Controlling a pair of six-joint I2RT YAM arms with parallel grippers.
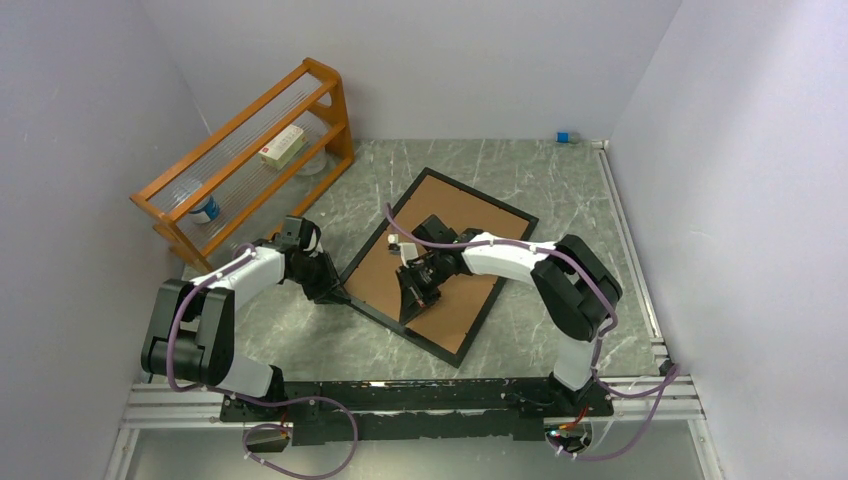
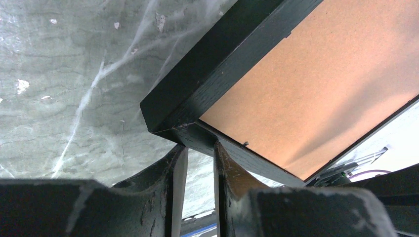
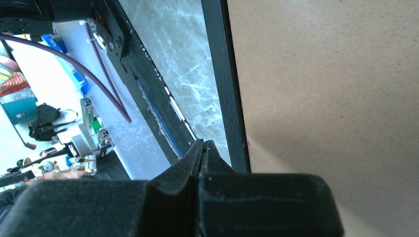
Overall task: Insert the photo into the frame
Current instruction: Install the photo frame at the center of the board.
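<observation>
- My left gripper (image 2: 200, 148) sits at the near-left corner of the frame (image 1: 480, 192), its fingers a narrow slit apart with nothing between them.
- My right gripper (image 3: 202, 144) is pinched closed and empty, tips just inside the frame's edge over the backing board (image 1: 450, 215).
- The frame lies face down on the table (image 1: 560, 190). I can't see the photo, so I judge it is under the board.
- I'd brace the corner with the left and press a small tab (image 3: 244, 143) flat with the right, without shoving the frame.
- Count: one frame, one board, some visible tabs, one orange rack (image 1: 250, 150).
</observation>
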